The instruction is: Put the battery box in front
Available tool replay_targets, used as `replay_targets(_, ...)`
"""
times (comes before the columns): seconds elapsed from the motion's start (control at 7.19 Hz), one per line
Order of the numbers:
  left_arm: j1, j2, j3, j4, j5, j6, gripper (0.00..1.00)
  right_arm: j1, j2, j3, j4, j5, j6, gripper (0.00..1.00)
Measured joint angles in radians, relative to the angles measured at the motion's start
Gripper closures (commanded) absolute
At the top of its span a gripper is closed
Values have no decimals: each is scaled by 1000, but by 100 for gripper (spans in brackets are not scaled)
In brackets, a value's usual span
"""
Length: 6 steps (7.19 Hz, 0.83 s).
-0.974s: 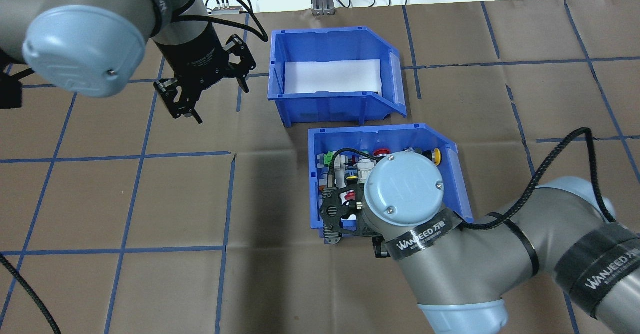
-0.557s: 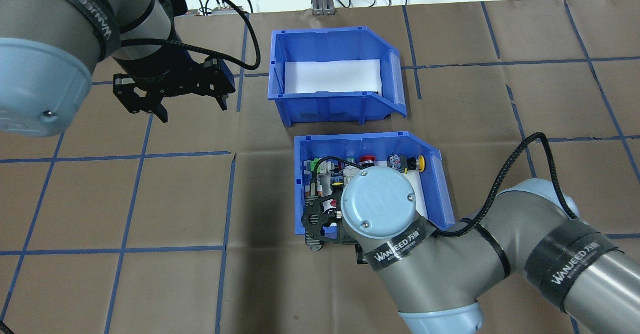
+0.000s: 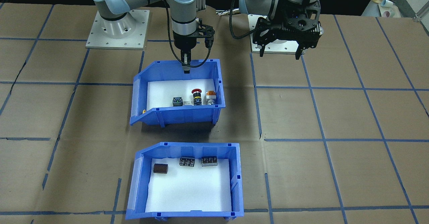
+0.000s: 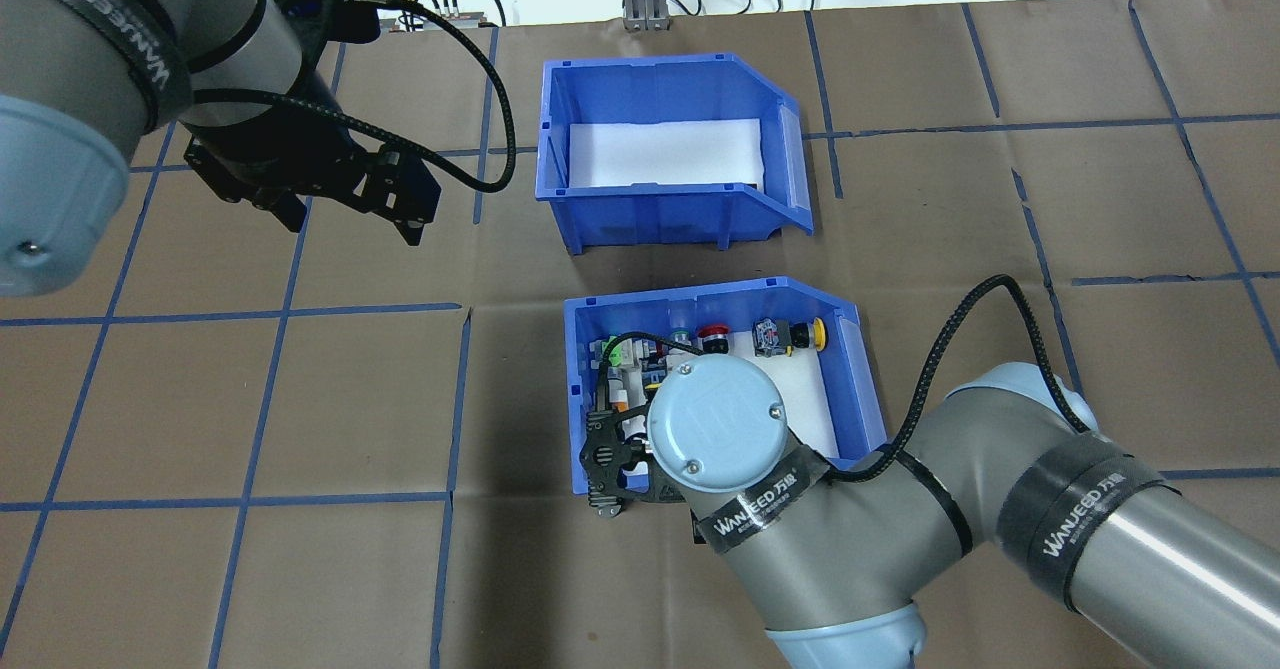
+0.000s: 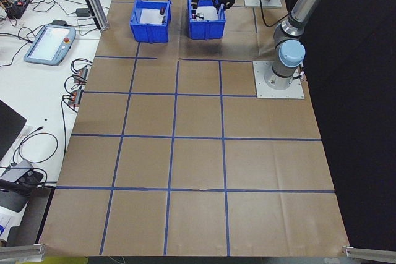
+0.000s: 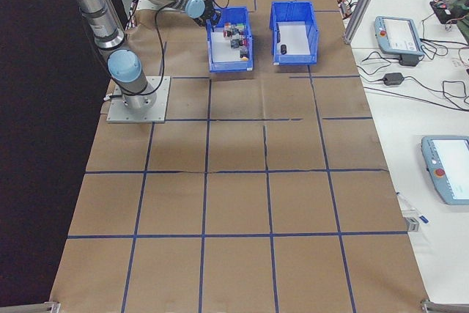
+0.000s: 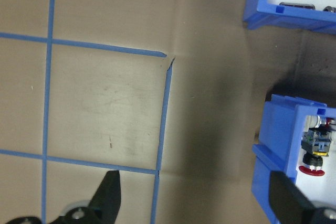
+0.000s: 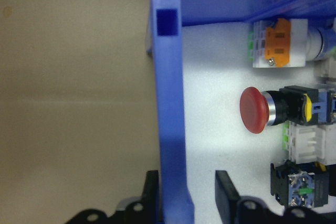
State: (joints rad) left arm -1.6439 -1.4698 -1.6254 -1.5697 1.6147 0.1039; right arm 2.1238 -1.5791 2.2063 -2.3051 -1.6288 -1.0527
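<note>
Exterior front-facing view: the battery box, a blue bin with a white foam floor, sits at the near edge of the table, farthest from the robot base; one small dark cylinder and two small dark blocks lie along its far wall. Just beyond it, apart by a strip of bare table, stands the switch bin holding a red mushroom push-button and other switches. The right gripper reaches down onto the switch bin's robot-side wall. The left gripper hangs above the table beside its base plate, fingers spread, nothing between them. Overhead exterior view: the battery box is on the far row, its contents hidden behind its near wall; the switch bin lies nearer the robot, partly covered by the right arm's wrist. The left gripper hovers well to the left of both bins. Left wrist-mounted view: both spread fingers frame bare brown table with blue tape lines; corners of both bins show at the right edge. Right wrist-mounted view: one finger stands outside and one finger inside the blue wall of the switch bin; they are open, not gripping it.
</note>
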Motion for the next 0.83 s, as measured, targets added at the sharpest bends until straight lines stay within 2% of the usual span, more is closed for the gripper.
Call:
replay_targets(0.28,31,22,-29,3,-24,51,1,-21,-33,-26,23,-4,-1,0)
replay_targets(0.56,40,36,-69,31,-30,73,1,-102,-90,-101,138,3,0,0)
replay_targets(0.83,41,41,-78,40,-28,85,1,-239,-129,-156,197,7,44,0)
